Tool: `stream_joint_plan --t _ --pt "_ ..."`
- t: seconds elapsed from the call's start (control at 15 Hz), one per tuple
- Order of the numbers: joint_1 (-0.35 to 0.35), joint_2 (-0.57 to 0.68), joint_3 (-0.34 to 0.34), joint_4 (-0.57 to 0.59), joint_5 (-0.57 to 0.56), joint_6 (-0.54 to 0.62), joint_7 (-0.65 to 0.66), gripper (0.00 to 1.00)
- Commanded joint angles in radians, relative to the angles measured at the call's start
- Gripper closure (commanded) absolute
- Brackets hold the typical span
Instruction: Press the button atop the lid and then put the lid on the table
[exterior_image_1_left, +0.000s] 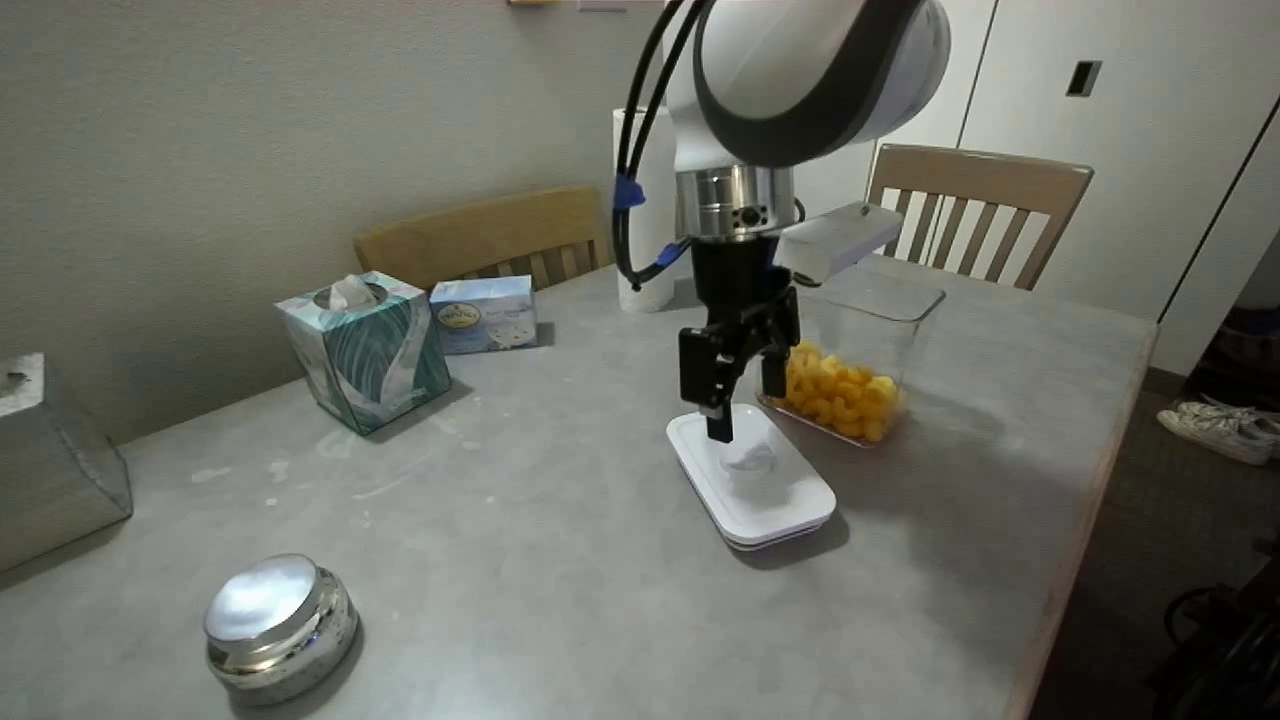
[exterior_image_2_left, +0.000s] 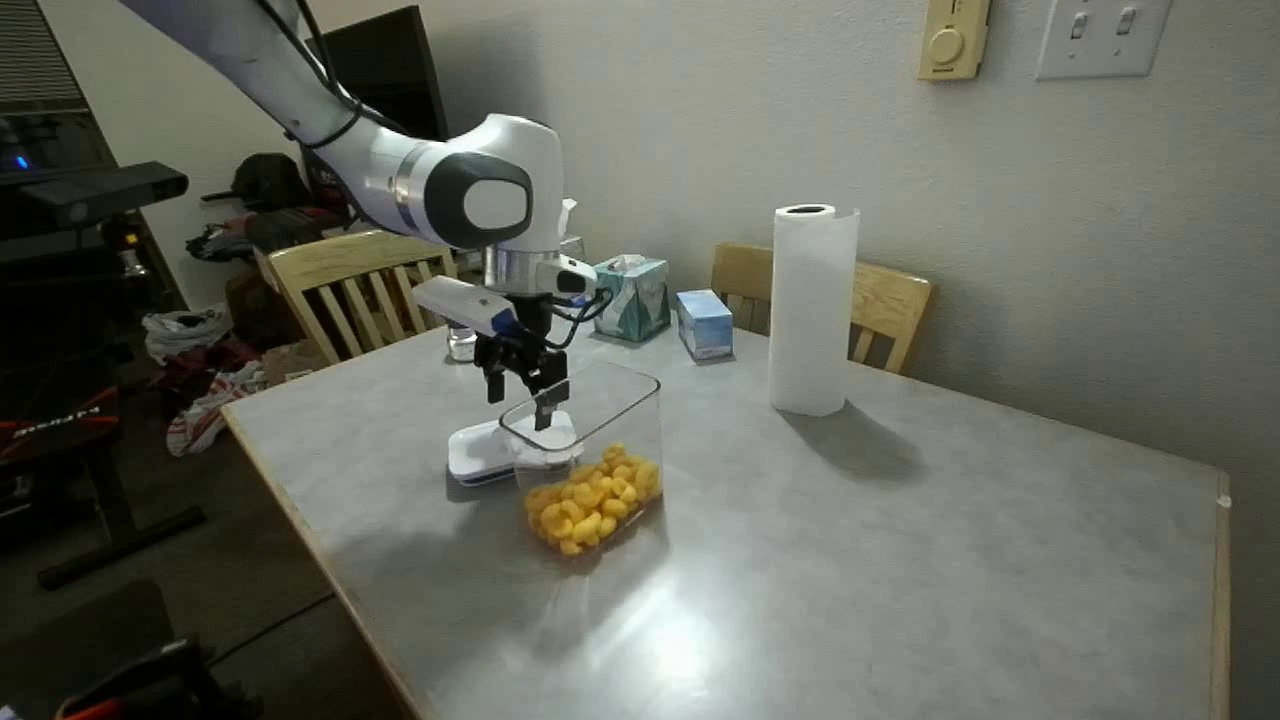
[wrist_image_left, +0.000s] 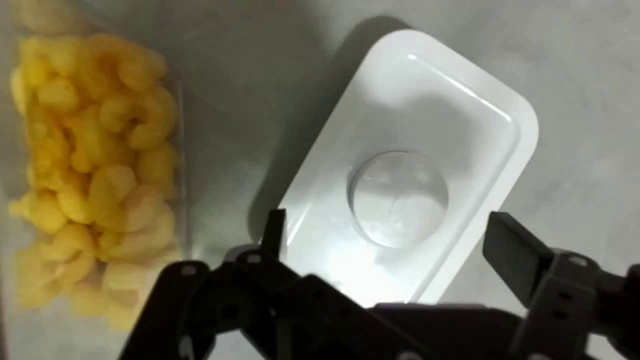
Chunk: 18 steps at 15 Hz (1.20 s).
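One clear container (exterior_image_1_left: 868, 338) holds yellow, seemingly puffed pieces (exterior_image_1_left: 842, 394); the gripper (exterior_image_1_left: 747, 408) stands wide over the lid (exterior_image_1_left: 768, 490).

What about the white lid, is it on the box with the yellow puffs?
No, the white lid lies on the table beside the open clear container.

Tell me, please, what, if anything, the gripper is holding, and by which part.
Nothing is held: the gripper is open and empty, and the lid lies on the table below it.
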Motion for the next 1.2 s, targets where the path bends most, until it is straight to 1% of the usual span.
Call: stream_joint_plan --t 0.0,0.27,0.6,0.8,0.87,1.0,1.13 --pt "-0.036 -0.131 -0.014 -0.104 0.014 -0.029 -0.035 0.0" --pt "-0.094 -0.237 -0.04 -0.156 0.024 -0.064 -0.108 0.0" --pt "-0.171 -0.326 -0.097 -0.144 0.029 -0.148 -0.226 0.0" --pt "-0.208 -0.367 -0.127 -0.139 0.06 -0.178 -0.301 0.0" --pt "-0.182 -0.329 -0.125 -0.12 0.027 -0.154 -0.245 0.0" --pt "-0.198 -0.349 -0.136 -0.12 0.043 -0.168 -0.277 0.0" --pt "-0.198 -0.353 -0.137 -0.12 0.044 -0.169 -0.28 0.0"
